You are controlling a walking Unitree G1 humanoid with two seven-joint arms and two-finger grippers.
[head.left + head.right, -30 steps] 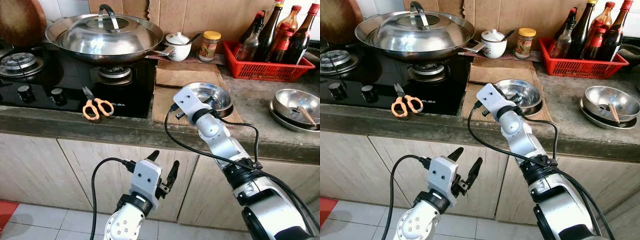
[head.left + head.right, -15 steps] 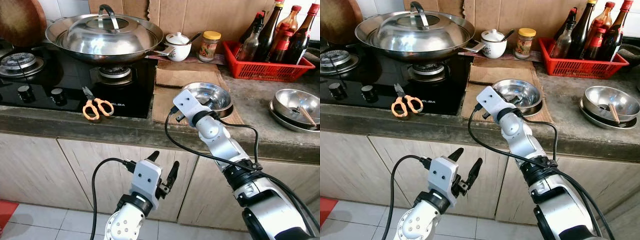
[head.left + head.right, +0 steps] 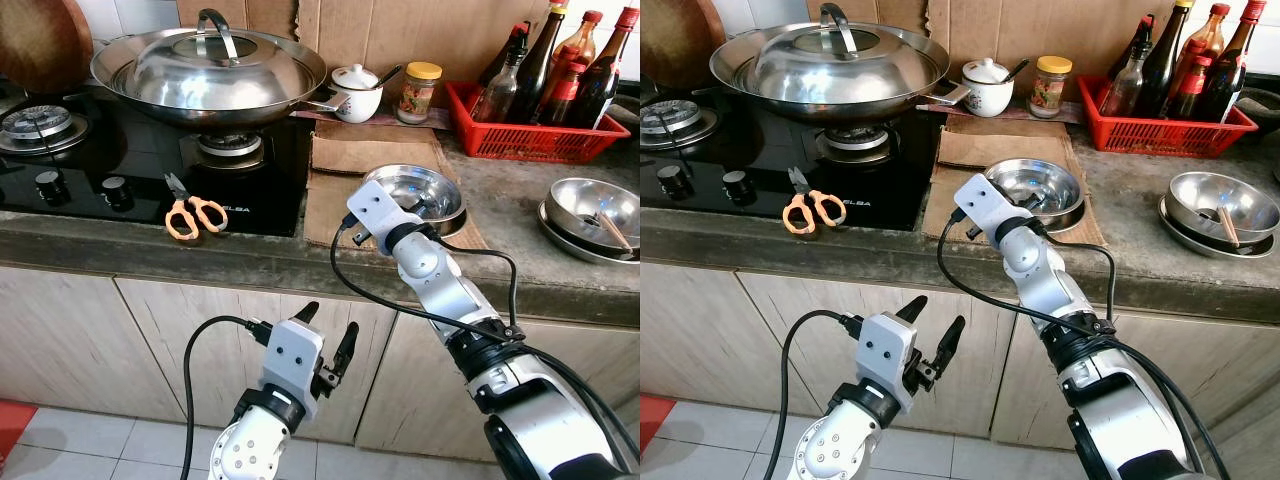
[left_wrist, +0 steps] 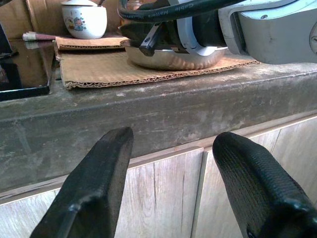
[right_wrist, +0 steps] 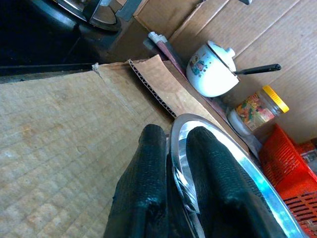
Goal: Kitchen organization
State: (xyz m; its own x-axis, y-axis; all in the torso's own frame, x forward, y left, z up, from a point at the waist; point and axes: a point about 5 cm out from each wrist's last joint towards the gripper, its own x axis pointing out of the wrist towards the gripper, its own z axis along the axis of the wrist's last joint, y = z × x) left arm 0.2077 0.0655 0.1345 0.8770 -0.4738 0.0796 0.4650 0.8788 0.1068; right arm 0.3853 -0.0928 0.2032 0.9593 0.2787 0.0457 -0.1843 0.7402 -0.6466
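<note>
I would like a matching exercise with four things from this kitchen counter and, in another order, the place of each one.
Things:
1. scissors
2. steel bowl
3. bottles
4. wok

Places:
A. in the red basket
B. on the gas burner
C. on the cardboard, its rim between the right gripper fingers
D. on the black hob, near its front edge

Pairs: 1-D, 2-C, 3-A, 4-B

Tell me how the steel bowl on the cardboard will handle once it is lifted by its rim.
The steel bowl looks thin and shiny, so probably light and stiff but slippery. The right gripper pinches only one edge of the rim, so it may tilt or swing. Resting on cardboard, it likely lifts off without sticking.
</note>
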